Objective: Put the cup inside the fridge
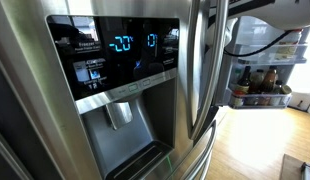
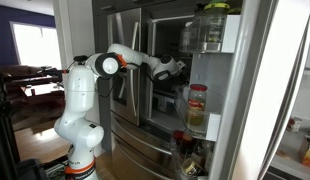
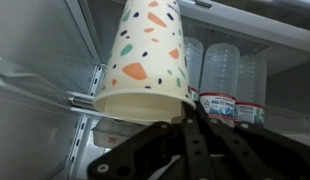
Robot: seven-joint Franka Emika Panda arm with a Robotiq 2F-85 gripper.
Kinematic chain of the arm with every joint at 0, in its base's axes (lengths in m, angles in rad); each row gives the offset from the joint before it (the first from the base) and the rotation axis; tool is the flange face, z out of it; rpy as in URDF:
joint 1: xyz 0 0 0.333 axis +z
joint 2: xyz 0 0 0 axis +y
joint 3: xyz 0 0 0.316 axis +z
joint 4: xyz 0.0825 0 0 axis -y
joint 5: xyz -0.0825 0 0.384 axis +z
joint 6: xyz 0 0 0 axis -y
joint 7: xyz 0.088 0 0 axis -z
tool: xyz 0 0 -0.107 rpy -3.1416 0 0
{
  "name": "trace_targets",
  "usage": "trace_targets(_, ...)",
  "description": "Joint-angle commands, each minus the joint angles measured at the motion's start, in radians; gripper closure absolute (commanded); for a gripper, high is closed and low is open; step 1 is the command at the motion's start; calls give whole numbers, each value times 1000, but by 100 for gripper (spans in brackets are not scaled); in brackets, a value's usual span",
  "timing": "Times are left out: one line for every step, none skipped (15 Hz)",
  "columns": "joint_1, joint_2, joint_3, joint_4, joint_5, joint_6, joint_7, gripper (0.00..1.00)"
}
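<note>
Cream cup [image 3: 147,60] with coloured speckles, tool [image 3: 186,113] pinched shut, seemingly on its rim, inside white shelved fridge [image 3: 35,45]

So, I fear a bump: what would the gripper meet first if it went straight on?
Likely the water bottles standing behind the cup that the gripper holds; how far off they are is unclear.

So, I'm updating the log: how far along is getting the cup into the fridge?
Done: the fridge is open and the arm reaches inside. In hand: the gripper is shut on the rim of the cup, close to the water bottles. Left: set it down and release.
</note>
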Motion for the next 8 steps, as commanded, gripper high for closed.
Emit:
trace_targets(-6, 19, 4, 17, 30, 0, -24, 96)
trace_targets(-11, 36, 7, 33, 50, 0, -40, 96)
trace_targets(-15, 49, 8, 44, 58, 0, -45, 96)
trace_targets(-17, 57, 9, 51, 61, 0, -46, 96)
trace_targets(-17, 60, 9, 55, 62, 0, -46, 96)
trace_targets(-17, 61, 9, 58, 62, 0, -46, 96)
trace_targets(-17, 61, 9, 60, 62, 0, -46, 99)
trace_targets(-32, 79, 23, 83, 106, -9, -75, 99)
